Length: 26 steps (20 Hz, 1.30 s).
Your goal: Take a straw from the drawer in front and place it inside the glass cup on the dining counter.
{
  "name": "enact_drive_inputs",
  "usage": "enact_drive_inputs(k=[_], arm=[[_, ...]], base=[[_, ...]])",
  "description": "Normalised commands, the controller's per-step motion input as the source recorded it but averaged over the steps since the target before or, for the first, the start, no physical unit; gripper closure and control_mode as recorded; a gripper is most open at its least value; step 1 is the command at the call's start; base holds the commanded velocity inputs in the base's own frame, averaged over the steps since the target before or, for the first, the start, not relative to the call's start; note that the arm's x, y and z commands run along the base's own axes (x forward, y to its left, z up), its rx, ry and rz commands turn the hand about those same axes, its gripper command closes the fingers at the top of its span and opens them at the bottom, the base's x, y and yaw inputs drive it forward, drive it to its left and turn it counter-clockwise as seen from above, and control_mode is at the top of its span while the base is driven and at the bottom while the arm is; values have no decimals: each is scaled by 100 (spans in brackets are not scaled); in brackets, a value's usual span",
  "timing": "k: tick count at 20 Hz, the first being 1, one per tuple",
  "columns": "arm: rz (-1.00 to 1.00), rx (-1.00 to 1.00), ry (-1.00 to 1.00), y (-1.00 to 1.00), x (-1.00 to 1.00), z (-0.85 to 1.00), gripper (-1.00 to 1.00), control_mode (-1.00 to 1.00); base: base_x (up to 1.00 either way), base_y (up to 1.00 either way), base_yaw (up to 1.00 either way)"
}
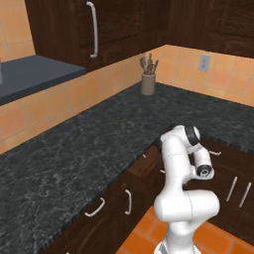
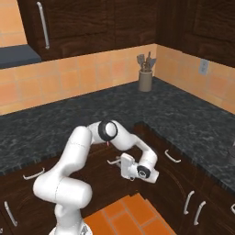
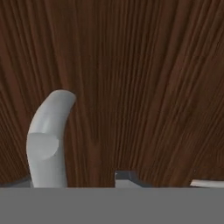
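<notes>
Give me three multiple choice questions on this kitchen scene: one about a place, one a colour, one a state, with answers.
1. Where does the utensil holder stand? A on the floor; B at the back corner of the counter; C inside a drawer.
2. What colour is the wall tiling? A blue; B orange; C white.
3. The upper cabinet door with the long handle is: A shut; B wide open; C missing.
Answers: B, it sits on the black top where the walls meet; B, orange tiles line both walls; A, its front lies flush.

Silver handle (image 3: 46,144) against drawer front (image 3: 144,87)
</notes>
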Motion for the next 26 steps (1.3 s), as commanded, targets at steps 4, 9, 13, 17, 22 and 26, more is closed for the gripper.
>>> enact_drive_inputs(k=[4, 9, 13, 17, 22, 26], arm=[[-31, -67, 24, -28, -73, -66, 100, -100], [-30, -66, 29, -19, -46, -44, 100, -100], [-29, -66, 31, -24, -43, -22, 100, -100], [-29, -71, 28, -18, -45, -9, 100, -100], [-30, -70, 19, -14, -72, -5, -100, -100], [-17, -51, 10, 1, -47, 71, -100, -100]], base=[[0, 0, 0], [0, 0, 0], [0, 0, 0], [0, 0, 0], [0, 0, 0], [0, 0, 0]])
